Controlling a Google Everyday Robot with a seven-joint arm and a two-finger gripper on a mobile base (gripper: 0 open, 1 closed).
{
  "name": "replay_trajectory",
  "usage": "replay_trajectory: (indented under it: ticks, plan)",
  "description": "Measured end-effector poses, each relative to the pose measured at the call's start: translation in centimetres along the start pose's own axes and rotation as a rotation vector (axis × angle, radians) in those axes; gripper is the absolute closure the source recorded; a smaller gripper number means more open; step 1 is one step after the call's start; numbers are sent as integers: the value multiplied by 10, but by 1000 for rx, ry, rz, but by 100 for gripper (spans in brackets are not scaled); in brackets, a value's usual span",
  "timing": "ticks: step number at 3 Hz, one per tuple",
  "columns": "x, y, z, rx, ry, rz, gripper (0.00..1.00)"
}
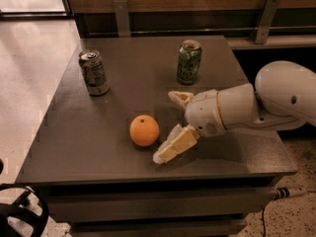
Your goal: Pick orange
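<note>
Gripper (166, 125), cream two-finger type on a white arm, sits low over the tabletop with fingers spread wide, nothing held. Round bright orange fruit (144, 130) rests on the dark grey table (74, 147) just left of the lower finger; contact unclear. Green drink can (189, 61) upright behind the gripper, silver drink can (94, 72) upright further left. Can labels unreadable.

the orange (144, 130) sits near the middle of the gray table (74, 142). the gripper (164, 126) is just right of it, fingers spread wide. a silver can (94, 72) stands upper left, a green can (189, 61) upper middle.
</note>
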State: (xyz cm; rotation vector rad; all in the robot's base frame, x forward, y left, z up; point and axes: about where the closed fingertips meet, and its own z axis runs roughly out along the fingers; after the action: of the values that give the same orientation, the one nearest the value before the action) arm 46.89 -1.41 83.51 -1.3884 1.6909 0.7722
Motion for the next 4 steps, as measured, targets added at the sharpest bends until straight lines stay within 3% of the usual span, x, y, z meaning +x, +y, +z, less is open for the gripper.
replay_trajectory:
  ticks: [3,4]
  plan:
    - [-13,13,24,-56,-102,-47,0]
    - [-14,15,33,-73,-115,-51,18]
